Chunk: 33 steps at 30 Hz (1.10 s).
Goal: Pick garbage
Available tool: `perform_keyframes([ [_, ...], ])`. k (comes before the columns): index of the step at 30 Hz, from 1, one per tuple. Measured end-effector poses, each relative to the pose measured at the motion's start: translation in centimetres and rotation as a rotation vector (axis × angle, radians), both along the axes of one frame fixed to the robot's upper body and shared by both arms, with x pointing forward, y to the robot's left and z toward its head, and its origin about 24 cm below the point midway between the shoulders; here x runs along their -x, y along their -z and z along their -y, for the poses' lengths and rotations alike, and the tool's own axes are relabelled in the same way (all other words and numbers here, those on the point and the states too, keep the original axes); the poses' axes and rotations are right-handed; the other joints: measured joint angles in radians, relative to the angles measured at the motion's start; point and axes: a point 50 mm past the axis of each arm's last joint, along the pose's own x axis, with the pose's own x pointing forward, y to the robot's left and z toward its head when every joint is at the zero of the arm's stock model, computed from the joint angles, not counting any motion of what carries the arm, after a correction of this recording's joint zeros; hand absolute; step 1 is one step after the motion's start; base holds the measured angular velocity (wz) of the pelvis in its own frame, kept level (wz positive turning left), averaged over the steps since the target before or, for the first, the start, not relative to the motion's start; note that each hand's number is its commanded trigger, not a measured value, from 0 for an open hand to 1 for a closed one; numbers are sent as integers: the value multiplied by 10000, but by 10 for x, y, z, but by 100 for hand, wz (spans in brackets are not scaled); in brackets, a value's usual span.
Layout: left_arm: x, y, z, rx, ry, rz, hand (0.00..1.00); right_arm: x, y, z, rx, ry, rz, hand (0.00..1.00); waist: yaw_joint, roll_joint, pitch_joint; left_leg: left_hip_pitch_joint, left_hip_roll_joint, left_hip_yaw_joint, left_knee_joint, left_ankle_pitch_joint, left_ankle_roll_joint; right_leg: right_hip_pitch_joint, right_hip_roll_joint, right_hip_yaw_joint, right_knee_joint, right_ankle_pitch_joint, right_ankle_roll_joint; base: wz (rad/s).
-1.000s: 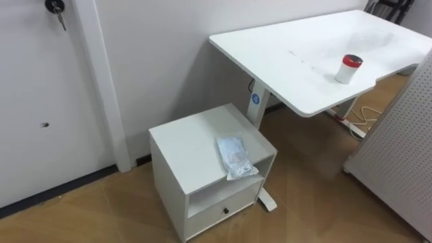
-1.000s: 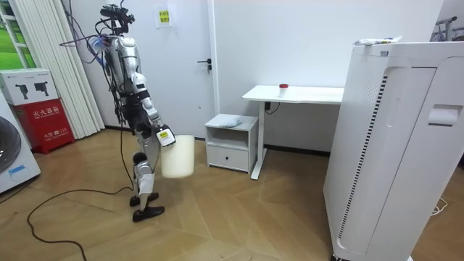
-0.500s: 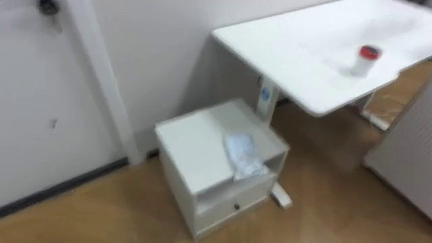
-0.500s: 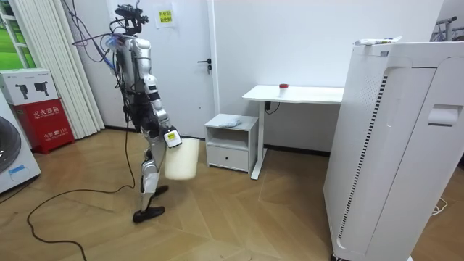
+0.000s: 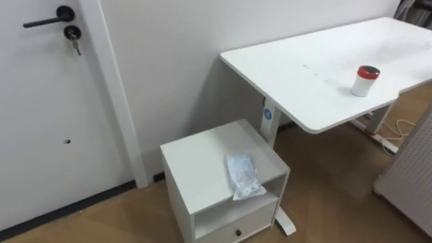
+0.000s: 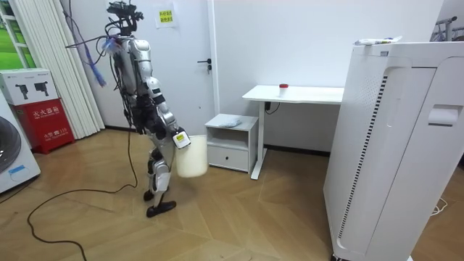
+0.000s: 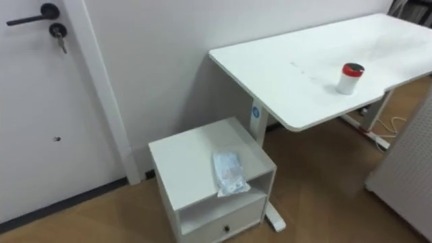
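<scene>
Garbage wrapper (image 5: 243,177) lies on white cabinet (image 5: 196,156) top; right hand (image 6: 177,139) at white bin (image 6: 192,161), grip cannot tell

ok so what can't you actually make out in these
- Right hand, room view: too small to read its hold on the pale bin.
- Plastic bag on the white cabinet, eye views: too crumpled to tell what it contains.
- Red-lidded cup on the desk: lid hides the inside.
- Drawer, left eye view: lower part cut off by the bottom edge.
</scene>
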Motion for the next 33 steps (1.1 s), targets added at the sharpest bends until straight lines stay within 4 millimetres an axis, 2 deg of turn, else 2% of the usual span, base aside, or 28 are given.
perform_keyframes([
  [2,5,0,0,65,-31,-177,0,-3,-1,4,65,119,118,100,-42,-29,-7,-662,2,-23,1112,142,-143,45,36,198,290,-150,-195,6],
  [4,6,1,1,145,31,-238,0,5,-2,8,94,570,47,100,-133,-118,1,-1327,-399,-266,551,191,-200,118,14,573,289,-259,-263,21],
  [5,7,1,2,236,29,-252,0,10,-2,11,138,858,-27,100,-23,-153,0,-1753,-716,-320,-391,474,-313,96,14,960,278,-324,-290,-11],
  [6,13,1,2,275,-100,-380,0,15,-3,15,200,951,-187,100,98,-168,-13,-2032,-839,-387,-1571,1076,-348,165,10,1368,271,-395,-278,-34],
  [7,17,1,2,281,-204,-450,0,15,-3,16,236,969,-234,100,140,-153,-26,-2114,-850,-391,-2017,1456,-325,190,-4,1484,258,-438,-255,-64],
  [8,23,1,1,298,-482,-548,0,13,-3,16,288,891,-224,100,213,-58,-7,-2220,-831,-508,-2702,2227,-286,305,-17,1704,171,-514,-204,-66],
  [9,26,0,0,315,-709,-565,0,14,-3,16,313,887,-269,100,188,-39,-38,-2180,-857,-526,-2798,2890,-199,370,-88,1785,130,-612,-74,-60],
  [10,26,0,0,337,-749,-505,0,14,-3,16,329,893,-279,100,172,-55,-60,-2184,-879,-472,-2746,3096,-16,385,-121,1865,88,-661,-2,-53],
  [11,23,1,1,424,-770,-294,0,15,-3,17,355,915,-328,100,185,-80,-122,-2219,-904,-295,-2477,3169,98,474,-212,1978,-46,-724,122,-44],
  [12,23,1,1,468,-769,-237,0,15,-3,17,365,906,-311,100,213,-152,-72,-2223,-959,-270,-2304,3152,228,543,-277,1976,-142,-745,191,-59],
  [13,17,0,1,514,-761,23,0,12,-3,16,352,854,-253,100,207,-260,-23,-2232,-1080,-179,-1873,2888,428,737,-476,1959,-332,-788,328,-48],
  [15,2,0,-1,565,-811,494,0,10,-4,16,361,734,-166,100,194,-373,13,-2402,-1158,-6,-1268,2367,515,884,-680,1963,-504,-838,453,-30],
  [16,-10,-1,-1,618,-854,895,0,9,-4,16,362,718,-150,100,195,-413,26,-2475,-1153,156,-931,2018,581,917,-772,2101,-432,-865,503,-25],
  [17,-19,-2,-1,641,-756,1192,0,5,-4,16,383,628,-83,100,240,-488,49,-2478,-1154,265,-742,1667,626,858,-911,2158,-97,-900,567,-29],
  [18,-23,-2,-1,643,-714,1293,0,4,-4,16,419,526,-100,100,241,-494,43,-2451,-1162,313,-657,1469,660,786,-966,2143,195,-924,611,-33],
  [19,-28,-3,-1,631,-639,1484,0,-1,-5,16,515,345,17,100,236,-545,5,-2324,-1206,467,-547,1202,735,484,-1078,1952,1109,-987,737,-25],
  [20,-34,-4,-2,623,-600,1653,0,-5,-6,16,604,325,182,100,233,-546,-1,-2143,-1219,628,-421,991,839,112,-1240,1714,2246,-855,981,-27],
  [21,-39,-5,-3,567,-575,1860,0,-10,-7,16,658,302,362,100,240,-571,1,-1899,-1239,730,-391,777,915,-339,-1426,1596,3575,-465,1354,-19],
  [22,-44,-6,-3,485,-548,2015,0,-14,-7,15,664,265,474,100,229,-551,-3,-1774,-1243,746,-382,686,940,-587,-1493,1555,4182,-140,1353,-16],
  [24,-55,-10,-8,127,-335,2498,0,-24,-8,12,692,-25,737,100,237,-467,-28,-1291,-1194,711,-438,375,1020,-1382,-1632,1313,5920,1531,1198,-9],
  [25,-59,-11,-9,25,-259,2679,0,-26,-8,12,691,-115,823,100,230,-388,19,-1174,-1168,664,-461,305,1035,-1516,-1648,1271,6202,1910,1166,0],
  [26,-67,-14,-11,-206,-189,3095,0,-31,-9,10,675,-222,981,100,236,-336,1,-1022,-1130,506,-504,187,1043,-1788,-1713,1069,6599,2030,1179,7],
  [27,-73,-16,-11,-317,-105,3365,0,-34,-9,10,664,-252,1074,100,231,-302,16,-969,-1092,445,-526,148,1054,-1981,-1726,937,6718,1857,1143,16],
  [29,-94,-25,-8,-590,187,4558,0,-43,-11,8,663,-336,1492,100,247,-70,63,-810,-814,334,-683,72,1039,-2841,-1689,330,6231,1030,1082,11],
  [30,-99,-27,-7,-649,229,4843,0,-45,-12,7,669,-402,1559,100,227,-32,49,-806,-766,318,-764,77,1032,-2949,-1682,200,5755,881,1087,12],
  [31,-112,-33,-5,-738,401,5497,0,-47,-12,7,664,-514,1720,100,153,69,106,-806,-684,181,-830,81,1011,-3053,-1594,-12,4346,741,1089,28],
  [32,-125,-40,-3,-851,611,6107,0,-47,-12,6,610,-557,1781,100,87,59,100,-722,-684,148,-978,101,978,-2974,-1530,-22,2795,763,1110,28],
  [33,-135,-46,-1,-925,755,6690,0,-46,-12,6,568,-583,1770,100,89,-37,68,-573,-720,220,-1172,115,934,-2810,-1441,-23,1311,1023,1075,16],
])
